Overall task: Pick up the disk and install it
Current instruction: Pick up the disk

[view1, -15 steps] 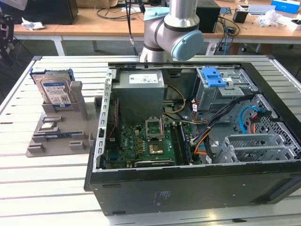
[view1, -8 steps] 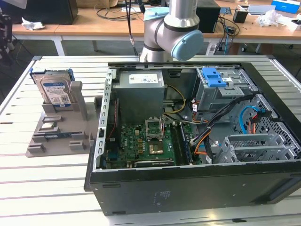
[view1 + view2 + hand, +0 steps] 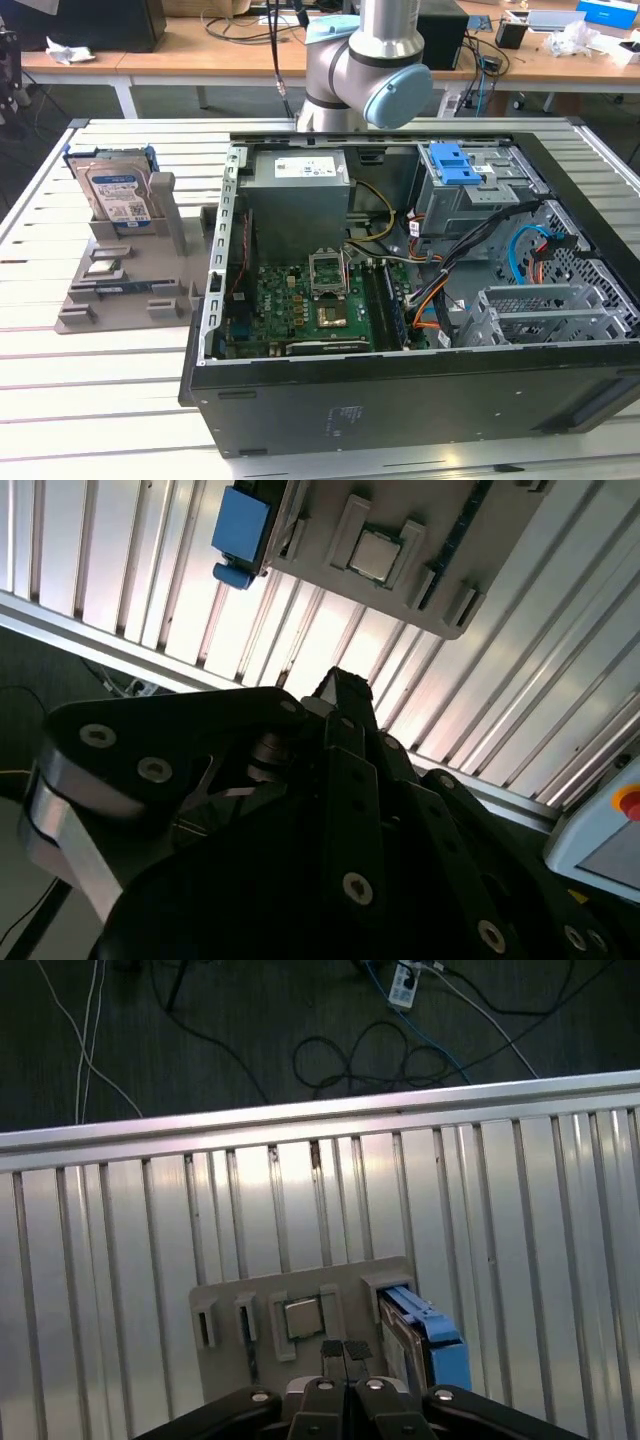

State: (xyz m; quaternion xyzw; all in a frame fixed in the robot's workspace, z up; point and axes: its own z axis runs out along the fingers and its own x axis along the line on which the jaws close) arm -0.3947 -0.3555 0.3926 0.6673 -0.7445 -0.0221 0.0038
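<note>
The case (image 3: 400,400) lies on the table (image 3: 60,420). To the exterior view's left of the case sits a holder (image 3: 172,300); the disk (image 3: 117,193) stands upright in it. The arm (image 3: 365,70) rises behind the case.

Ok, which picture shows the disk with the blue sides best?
The exterior view: the disk stands upright in the grey holder with its label facing the camera. The first wrist view sees it edge-on from above, and the second wrist view catches one blue end.

Robotics lab: slatted table (image 3: 100,400), cluttered desks (image 3: 150,62)
</note>
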